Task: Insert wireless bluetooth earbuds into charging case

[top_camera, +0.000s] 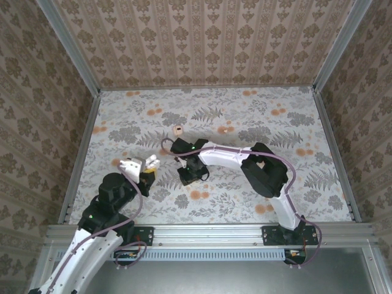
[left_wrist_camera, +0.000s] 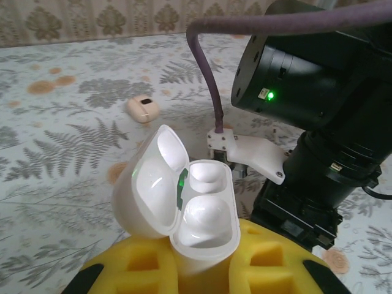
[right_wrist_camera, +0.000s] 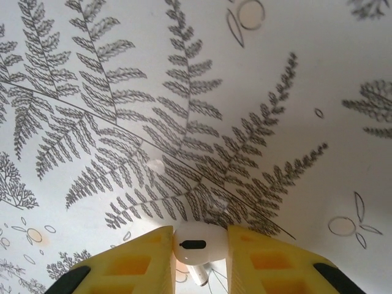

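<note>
– Yellow foam pads of the left gripper (left_wrist_camera: 202, 269) sit closest to my wrist camera, pressed against the small rounded white plastic charging case (left_wrist_camera: 205, 223). What do you read from it?

– Lid hinged back, both wells empty and facing up. I take it you're holding it that way so an earbud can drop straight in.

– That's my thinking. The case sits over the near-left part of the fern-patterned desk (top_camera: 257, 116); it's lifted off the surface. Just past it is the right arm's black wrist housing (left_wrist_camera: 306, 79).

– And the right gripper (right_wrist_camera: 199, 251)?

– Its yellow pads are pinching a tiny glossy white earbud (right_wrist_camera: 195, 242), rounded body between them, stem trailing back toward the camera. From above, that gripper (top_camera: 190, 171) points down near the desk's middle, just beside the case, not over it.

– So the bud needs carrying across and turning stem-down?

– I'd judge so. The grip looks narrow and the plastic slick, so it could twist.

– The other one?

– A small pale rounded piece (left_wrist_camera: 143, 109), probably a small case rather than the second earbud, lies loose farther on, toward the far edge (top_camera: 178, 130), apart from both grippers.
</note>
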